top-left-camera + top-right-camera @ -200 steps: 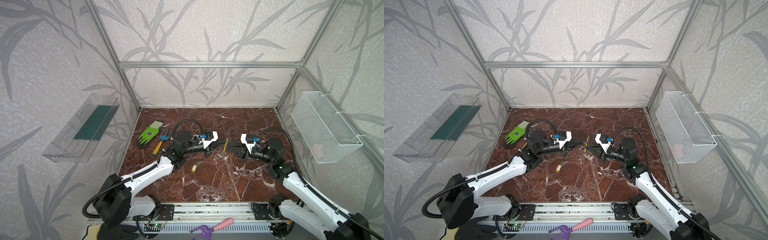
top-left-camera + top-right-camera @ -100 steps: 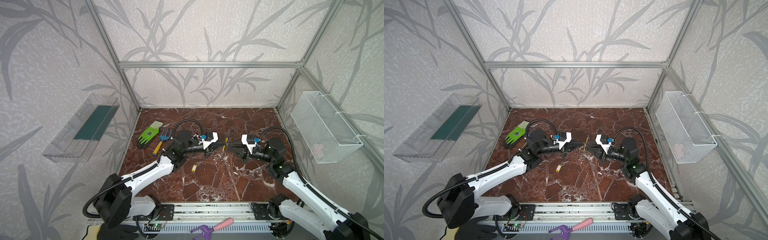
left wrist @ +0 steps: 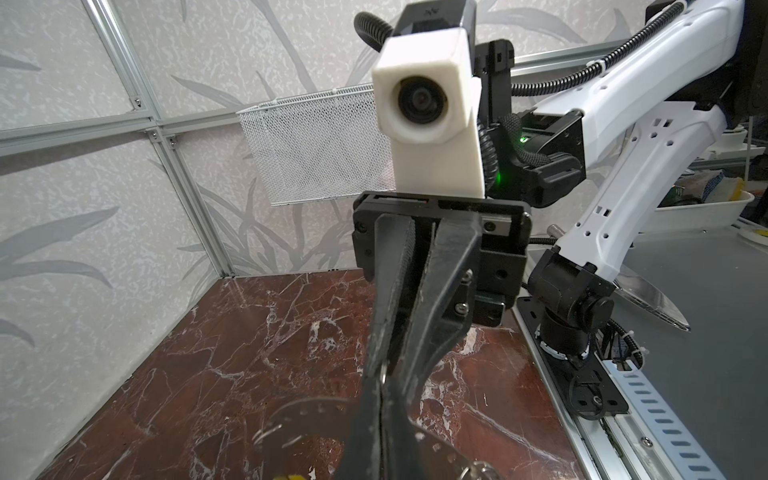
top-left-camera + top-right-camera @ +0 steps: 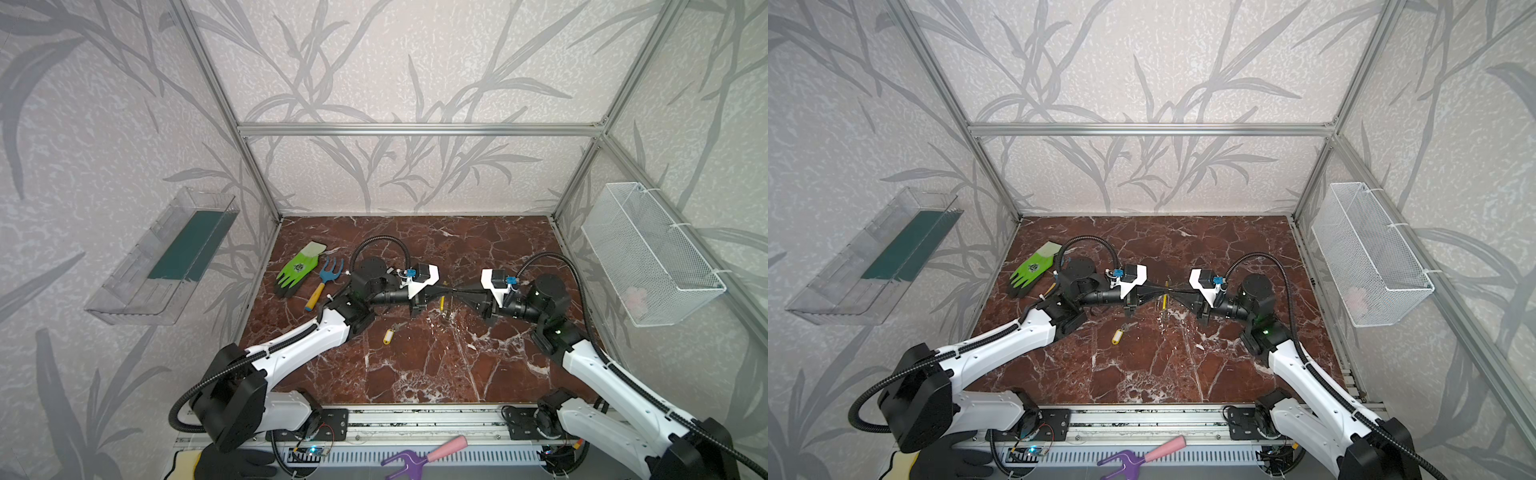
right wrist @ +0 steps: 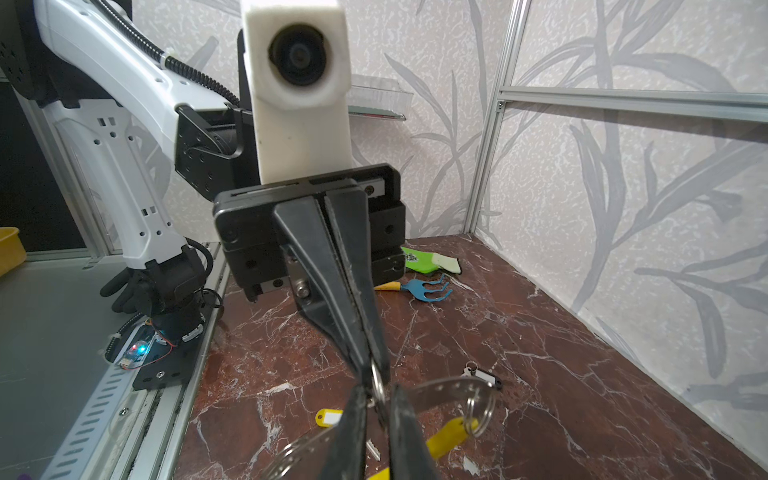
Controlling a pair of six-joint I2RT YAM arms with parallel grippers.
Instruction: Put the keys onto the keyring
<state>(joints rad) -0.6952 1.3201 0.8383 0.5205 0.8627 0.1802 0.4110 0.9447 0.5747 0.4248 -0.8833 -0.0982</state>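
Above the middle of the table (image 4: 415, 365), the keyring (image 5: 453, 384) hangs in the air between my 2 claws. Its yellow stretch (image 4: 442, 303) droops below the point where they meet nose to nose. My left claw (image 5: 371, 361) is pinched fully together on the grey rim. I take that to be what holds the loop off the table, so a key can be slid along it. My right claw (image 3: 384, 368) faces it with fingers drawn narrow about the same stretch of rim. I cannot tell whether it bites (the tips blur together close to the lens). A second hold there would, I judge, steady the loop or pry at its opening.

Both keys look unthreaded. The yellow-tagged key (image 4: 388, 336) lies flat on the table near my left arm, and the black-tagged key (image 5: 484, 376) seems to lie just beyond the loop. Farther out, a green glove (image 4: 297, 270) and a little rake (image 4: 328, 272) sit off to the left, away from the work.
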